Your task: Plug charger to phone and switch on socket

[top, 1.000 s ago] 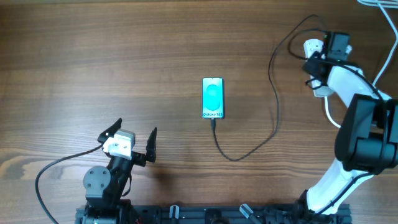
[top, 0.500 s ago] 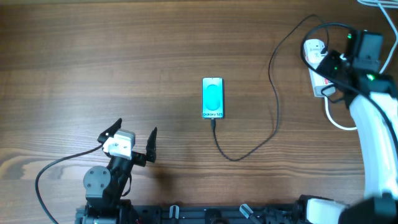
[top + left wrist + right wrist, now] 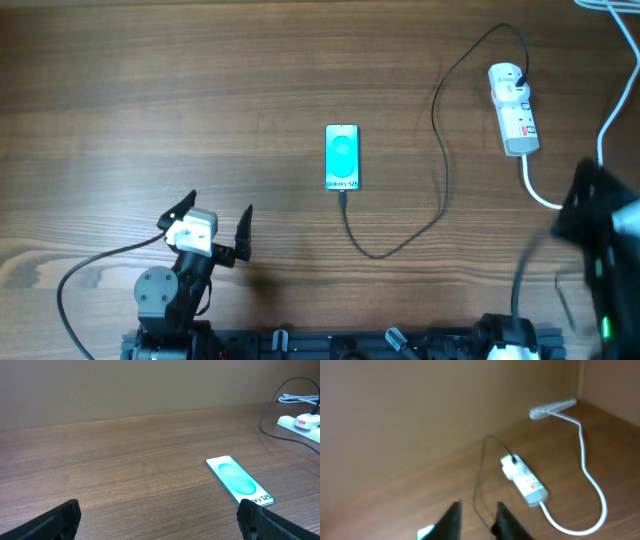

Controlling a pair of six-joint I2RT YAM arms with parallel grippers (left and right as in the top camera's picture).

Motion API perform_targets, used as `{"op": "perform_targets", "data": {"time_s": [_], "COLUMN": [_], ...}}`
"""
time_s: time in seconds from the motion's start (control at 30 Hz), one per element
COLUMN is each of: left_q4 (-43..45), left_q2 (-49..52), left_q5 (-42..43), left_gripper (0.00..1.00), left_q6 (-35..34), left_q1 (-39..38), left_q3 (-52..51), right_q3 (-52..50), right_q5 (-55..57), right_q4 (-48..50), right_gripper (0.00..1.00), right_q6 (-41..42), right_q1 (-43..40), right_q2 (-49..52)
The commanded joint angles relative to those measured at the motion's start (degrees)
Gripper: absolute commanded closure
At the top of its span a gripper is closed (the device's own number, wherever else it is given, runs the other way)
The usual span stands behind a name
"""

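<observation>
Charger (image 3: 440, 150) looks plugged into the phone (image 3: 342, 157)'s lower end. Right of the phone, the socket (image 3: 513, 110)'s switch state is unreadable. The left gripper (image 3: 219, 205) stands wide apart and the right gripper (image 3: 478, 506) slightly apart, both empty.

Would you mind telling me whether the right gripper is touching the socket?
Apart. The right wrist view shows the right gripper well short of the socket, with bare table between them.
</observation>
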Motion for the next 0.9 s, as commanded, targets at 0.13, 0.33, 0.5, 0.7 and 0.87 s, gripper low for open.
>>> {"op": "perform_targets", "data": {"time_s": [0.13, 0.33, 0.5, 0.7, 0.87], "left_q4": [0.2, 0.2, 0.2, 0.2, 0.2], "left_q2": [0.0, 0.0, 0.0, 0.0, 0.0], "left_q5": [-0.1, -0.1, -0.1, -0.1, -0.1], "left_gripper": [0.0, 0.0, 0.0, 0.0, 0.0], "left_q6": [-0.4, -0.4, -0.4, -0.4, -0.4], "left_q1": [-0.2, -0.2, -0.2, -0.2, -0.2], "left_q3": [-0.5, -0.5, -0.5, -0.5, -0.5], "right_q3": [0.0, -0.4, -1.9, -8.8, -26.0], "right_q5": [-2.3, 3.2, 4.0, -2.0, -7.5], "right_q4": [-8.9, -17.5, -16.9, -4.5, 11.0], "right_gripper": [0.01, 0.0, 0.0, 0.0, 0.0], "right_q6": [9.4, 11.9, 4.3, -7.3, -8.4], "right_q1": [-0.1, -0.1, 0.0, -0.1, 0.0], "right_q2": [-16.2, -16.3, -16.3, -16.6, -22.5]}}
